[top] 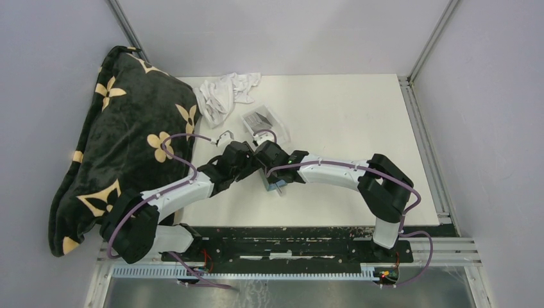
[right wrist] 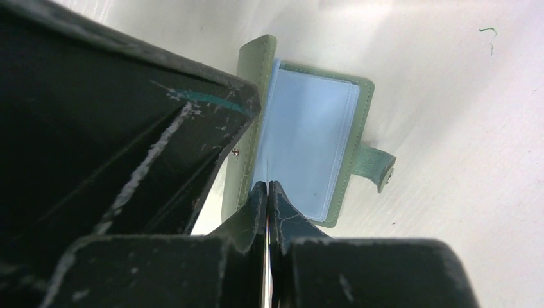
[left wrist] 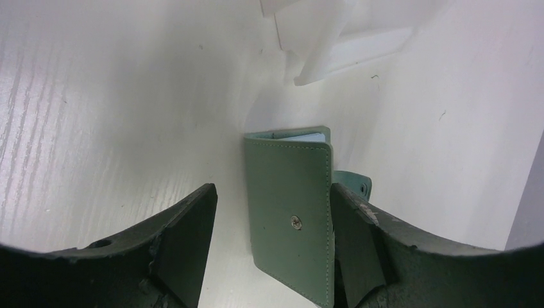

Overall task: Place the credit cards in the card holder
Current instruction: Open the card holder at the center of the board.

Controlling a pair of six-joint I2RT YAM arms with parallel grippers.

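The card holder (right wrist: 308, 147) lies open on the white table, grey-green outside and light blue-grey inside, with its snap tab (right wrist: 378, 168) sticking out to the right. My right gripper (right wrist: 267, 185) is shut on a thin credit card seen edge-on, its tips at the holder's fold. My left gripper (left wrist: 272, 192) is open and straddles the raised cover (left wrist: 292, 212), with the right finger (left wrist: 359, 244) against the cover's edge. From above, both grippers (top: 251, 168) (top: 272, 174) meet over the holder (top: 278, 187). More credit cards (top: 258, 119) lie in a clear tray behind.
The clear plastic tray (top: 277, 122) sits just beyond the grippers. A crumpled white cloth (top: 224, 93) lies at the table's back left. A dark blanket with a tan flower pattern (top: 122, 147) covers the left edge. Metal rails (top: 423, 135) run along the right side.
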